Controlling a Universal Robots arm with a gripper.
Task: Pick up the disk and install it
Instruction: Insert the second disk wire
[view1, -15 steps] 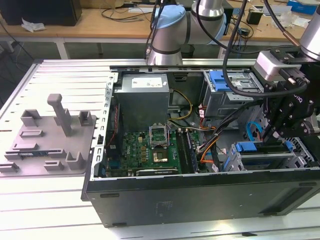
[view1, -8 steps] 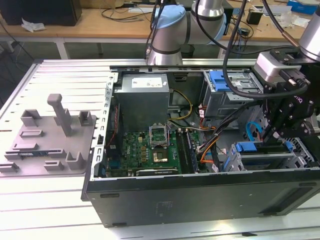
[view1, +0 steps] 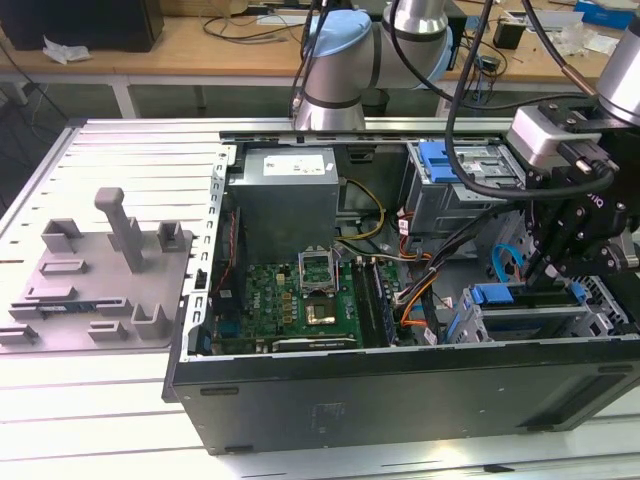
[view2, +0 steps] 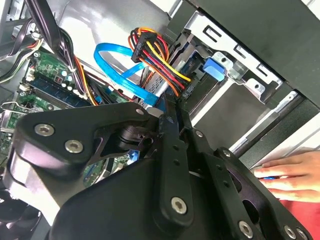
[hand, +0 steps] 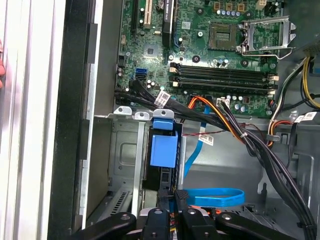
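The disk (view1: 492, 294) sits edge-up in a slot of the lower metal drive cage, at the exterior view's right inside the open computer case. Its bright blue carrier tab shows in both wrist views (hand: 164, 147) (view2: 216, 67). My black gripper (view1: 545, 268) hangs just above that cage, at the disk's cable end. Its fingertips (hand: 165, 199) stand almost together in both wrist views, and the gripper (hand: 174, 197) (view2: 167, 107) is closed on something thin between them.
A grey fixture (view1: 100, 270) with upright posts lies at the exterior view's left. A blue bracket (view1: 440, 160) tops the upper cage. A blue data cable (hand: 215, 197) and a power cable bundle (view2: 155, 55) run beside the gripper. A person's hand (view2: 290, 175) rests outside the case.
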